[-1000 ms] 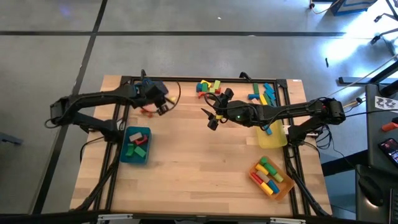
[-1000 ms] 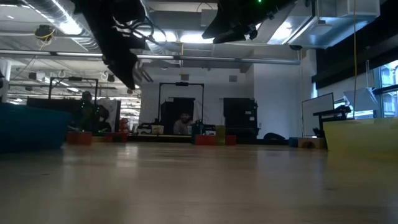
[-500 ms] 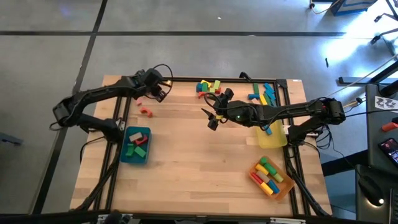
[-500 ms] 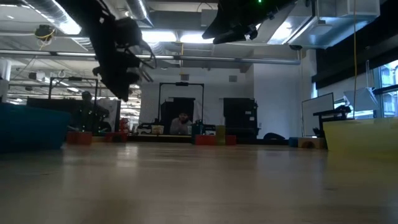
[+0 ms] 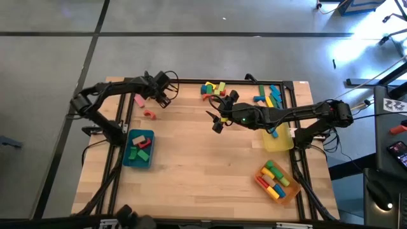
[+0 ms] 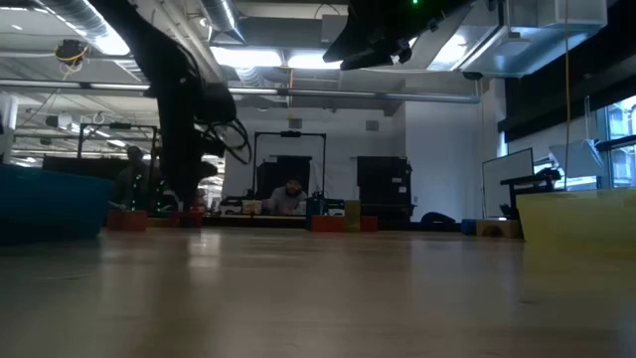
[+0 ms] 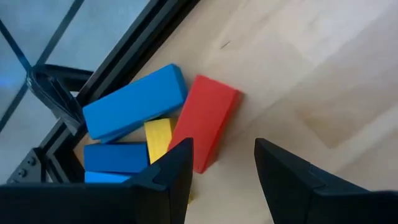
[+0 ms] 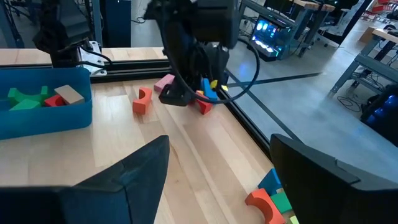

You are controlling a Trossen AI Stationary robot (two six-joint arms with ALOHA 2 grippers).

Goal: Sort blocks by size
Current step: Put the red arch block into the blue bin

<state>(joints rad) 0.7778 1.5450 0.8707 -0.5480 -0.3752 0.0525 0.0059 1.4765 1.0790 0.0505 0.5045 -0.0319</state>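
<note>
I'm seeing the left gripper (image 7: 221, 177) reaching down, jaws parted and empty, over a red block (image 7: 206, 119) among the blocks (image 5: 213, 88) at the table's (image 5: 203, 165) far edge. The right gripper (image 5: 218, 119) is hovering mid-table, apparently open.

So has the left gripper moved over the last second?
Yes. In the high view the left gripper has shifted toward the table's far edge, away from the teal tray.

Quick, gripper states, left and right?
Left gripper: open, empty, over the red block.
Right gripper: open, empty, mid-table.
</note>
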